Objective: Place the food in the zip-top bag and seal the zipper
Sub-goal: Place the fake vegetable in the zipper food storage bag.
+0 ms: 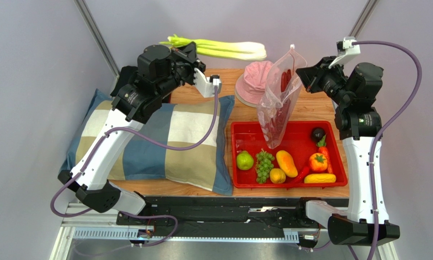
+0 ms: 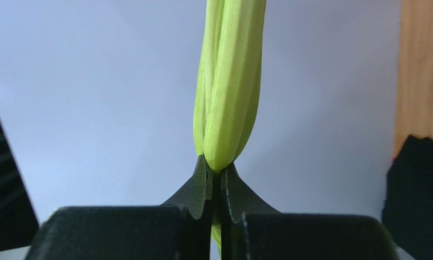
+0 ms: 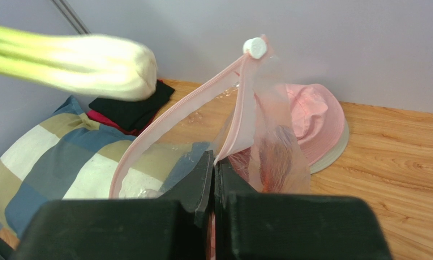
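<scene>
Celery stalk (image 1: 218, 49), clamped in the left gripper (image 2: 217, 176), is held aloft left of the zip-top bag (image 1: 278, 103), pinched at its mouth by the right gripper (image 3: 214, 162); the long stalk could snag that limp mouth and tug it free

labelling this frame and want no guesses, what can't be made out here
- Top external: the red item inside the zip-top bag is smeared by the dotted plastic, so its kind is unclear.
- Left wrist: the celery stalk is cut off by the top edge.
- Right wrist: the bag's lower part is hidden behind the right end effector, and the celery is blurred.
</scene>
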Controlling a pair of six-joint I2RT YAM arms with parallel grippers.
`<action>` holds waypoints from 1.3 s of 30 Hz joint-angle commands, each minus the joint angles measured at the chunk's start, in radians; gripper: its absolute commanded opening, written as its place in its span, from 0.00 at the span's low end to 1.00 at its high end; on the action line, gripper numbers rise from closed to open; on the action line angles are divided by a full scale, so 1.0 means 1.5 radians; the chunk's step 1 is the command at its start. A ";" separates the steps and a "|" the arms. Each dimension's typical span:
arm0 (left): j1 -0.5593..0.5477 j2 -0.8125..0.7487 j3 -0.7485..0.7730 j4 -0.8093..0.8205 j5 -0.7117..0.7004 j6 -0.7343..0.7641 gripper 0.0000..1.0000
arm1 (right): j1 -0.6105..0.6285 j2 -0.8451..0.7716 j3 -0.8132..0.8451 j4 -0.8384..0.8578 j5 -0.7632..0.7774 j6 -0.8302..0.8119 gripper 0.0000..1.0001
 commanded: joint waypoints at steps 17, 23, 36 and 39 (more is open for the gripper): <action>-0.039 0.003 0.078 0.025 0.048 0.197 0.00 | 0.084 -0.023 -0.041 0.028 0.049 0.054 0.00; -0.065 -0.011 0.046 0.011 0.055 0.239 0.00 | 0.112 -0.022 -0.038 0.049 0.060 0.076 0.00; -0.109 0.024 0.035 -0.030 0.000 0.282 0.00 | 0.202 -0.039 -0.052 0.059 0.131 0.123 0.00; -0.121 0.040 0.034 -0.034 -0.017 0.289 0.00 | 0.218 -0.029 -0.045 0.062 0.140 0.132 0.00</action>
